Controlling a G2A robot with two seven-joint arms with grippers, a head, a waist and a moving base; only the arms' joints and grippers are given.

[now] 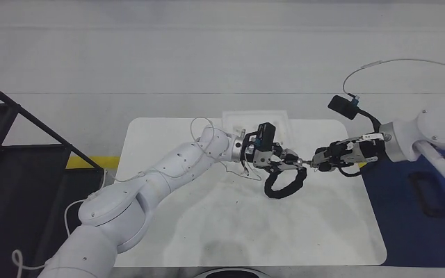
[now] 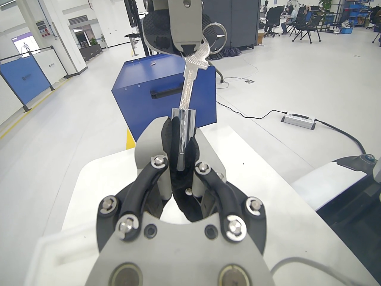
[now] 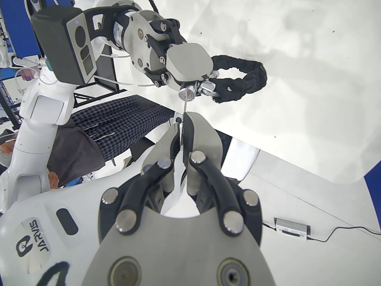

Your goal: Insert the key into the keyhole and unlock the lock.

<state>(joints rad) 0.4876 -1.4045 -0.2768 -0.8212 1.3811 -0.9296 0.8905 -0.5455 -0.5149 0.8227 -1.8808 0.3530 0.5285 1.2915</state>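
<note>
White counter point(image 1: 208, 229) beneath 2 arms. Left claw point(image 2: 181, 132) clamps the lock point(image 2: 187, 117); right claw point(image 3: 182, 129) pinches the key point(image 2: 192, 75), tip in the keyhole point(image 3: 186, 93). Best to keep the blade aligned, push fully home, then twist gently

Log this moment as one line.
left gripper shut on lock | right gripper shut on key | key blade in keyhole | unlocked: cannot tell

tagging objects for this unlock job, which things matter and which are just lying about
Job: key; lock with its black-sleeved loop.
Lying about: blue cabinet; power brick on the floor.
</note>
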